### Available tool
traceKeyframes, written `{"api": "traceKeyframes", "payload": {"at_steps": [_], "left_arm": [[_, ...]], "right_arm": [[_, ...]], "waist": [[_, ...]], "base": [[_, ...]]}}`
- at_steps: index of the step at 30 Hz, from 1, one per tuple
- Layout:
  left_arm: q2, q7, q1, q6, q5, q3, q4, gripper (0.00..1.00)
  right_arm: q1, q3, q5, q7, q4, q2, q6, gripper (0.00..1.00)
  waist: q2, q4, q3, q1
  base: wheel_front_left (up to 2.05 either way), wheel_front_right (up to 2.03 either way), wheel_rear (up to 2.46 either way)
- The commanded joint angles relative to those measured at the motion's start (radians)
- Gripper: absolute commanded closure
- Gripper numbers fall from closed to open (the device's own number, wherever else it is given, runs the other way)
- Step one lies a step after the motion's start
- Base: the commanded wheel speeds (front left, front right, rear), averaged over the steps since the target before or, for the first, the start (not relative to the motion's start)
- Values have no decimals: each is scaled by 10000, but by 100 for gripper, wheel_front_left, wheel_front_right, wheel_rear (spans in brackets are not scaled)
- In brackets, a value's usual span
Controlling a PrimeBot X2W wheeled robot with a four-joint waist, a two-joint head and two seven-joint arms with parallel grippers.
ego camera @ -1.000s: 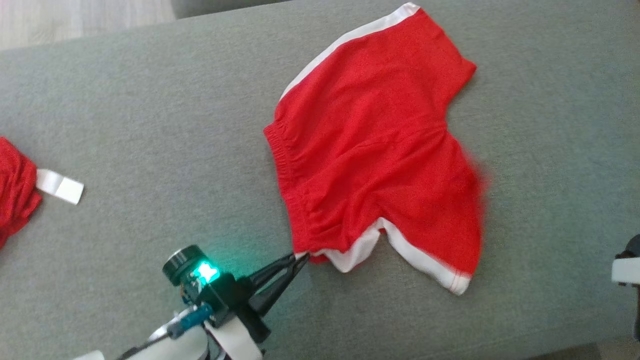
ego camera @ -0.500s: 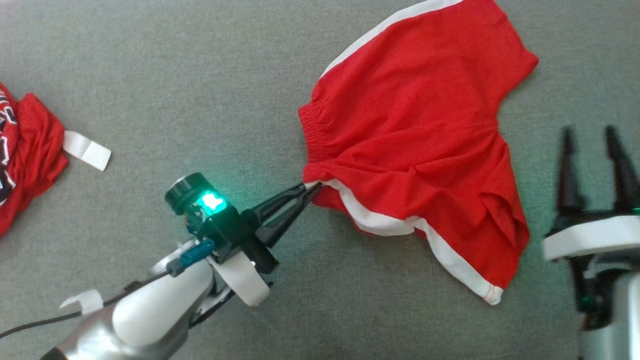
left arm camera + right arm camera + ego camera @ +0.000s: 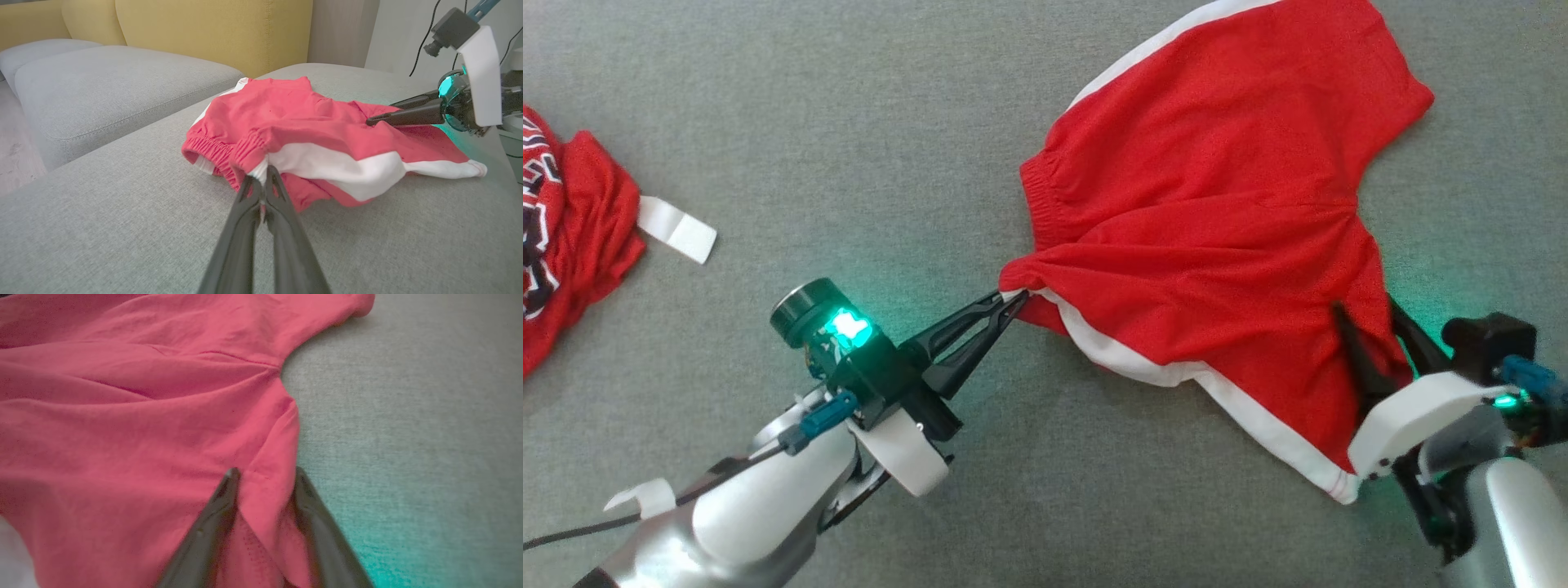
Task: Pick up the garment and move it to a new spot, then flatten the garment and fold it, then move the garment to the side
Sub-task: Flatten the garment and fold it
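Observation:
The garment [image 3: 1217, 212] is a pair of red shorts with white side stripes, lying rumpled on the grey cushion [image 3: 809, 122]. My left gripper [image 3: 1013, 298] is shut on the waistband corner at the end of a white stripe; the left wrist view shows the pinch [image 3: 264, 173] on the garment [image 3: 294, 118]. My right gripper [image 3: 1368, 314] is open at the right leg's edge. In the right wrist view its two fingers [image 3: 265, 471] straddle a fold of the red cloth [image 3: 143, 416]. The left wrist view shows the right gripper [image 3: 369, 120] lying against the cloth's far side.
A second red garment [image 3: 572, 220] with a white tag [image 3: 678, 230] lies at the cushion's left edge. In the left wrist view a yellow sofa back [image 3: 204, 28] and another grey cushion [image 3: 102, 81] stand behind, with floor at the far left.
The head camera has shifted. My right gripper came in from the lower right, open, and now straddles the right leg's edge. The left gripper keeps its hold on the corner.

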Motion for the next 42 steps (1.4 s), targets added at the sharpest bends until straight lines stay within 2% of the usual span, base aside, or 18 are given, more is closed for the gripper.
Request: {"api": "traceKeyframes", "payload": {"at_steps": [1,7,10,11,14,17,21,25,28,39,40,41,42], "left_arm": [[199,-85,-319,37,46,373,-220,100],[-74,-171,-498,72,275,403,-429,100],[-220,-194,-619,86,378,480,-489,100],[-271,-198,-645,86,400,495,-470,100],[-476,-207,-716,66,496,466,-305,100],[-647,-211,-734,79,551,452,-163,100],[-887,-214,-620,159,621,570,-45,100],[-875,-216,-384,185,687,749,-58,100],[-823,-216,-199,213,715,910,-128,100],[-970,-217,8,41,890,1019,-162,100],[-993,-217,0,25,907,1027,-158,100],[-1014,-217,-8,9,922,1037,-151,100],[-1031,-217,-16,-4,937,1051,-145,100]], "right_arm": [[-49,37,-40,39,-153,-216,-9,100],[-762,-1012,227,-308,-767,-626,-9,100],[-1630,-1253,381,-330,-540,-907,-9,100],[-1907,-1306,313,-347,-357,-953,-9,0],[-2362,-1334,78,-651,56,-971,-9,0],[-2175,-1294,-40,-902,43,-853,-9,0],[-872,-1147,-167,-1329,-543,-261,-9,0],[576,-1022,-115,-1317,-1133,369,-9,0],[1009,-1199,-59,-1329,-1198,594,-9,0],[-151,-1399,51,-1035,357,658,-9,1],[-225,-1413,66,-1004,501,639,-9,16],[-274,-1422,82,-941,634,621,-9,56],[-301,-1428,103,-911,723,610,-9,69]], "waist": [[-1,34,-21,0],[-1,156,158,0],[-1,82,264,0],[-1,50,281,0],[-1,4,293,0],[-1,-24,271,0],[-1,-178,160,0],[-1,-400,39,0],[-1,-551,19,0],[-1,-429,134,0],[-1,-397,136,0],[-1,-365,135,0],[-1,-338,129,0]], "base": [[0,0,0],[0,0,0],[0,0,0],[0,0,0],[0,0,0],[0,0,0],[0,0,0],[0,0,0],[0,0,0],[0,0,0],[0,0,0],[0,0,0],[0,0,0]]}}
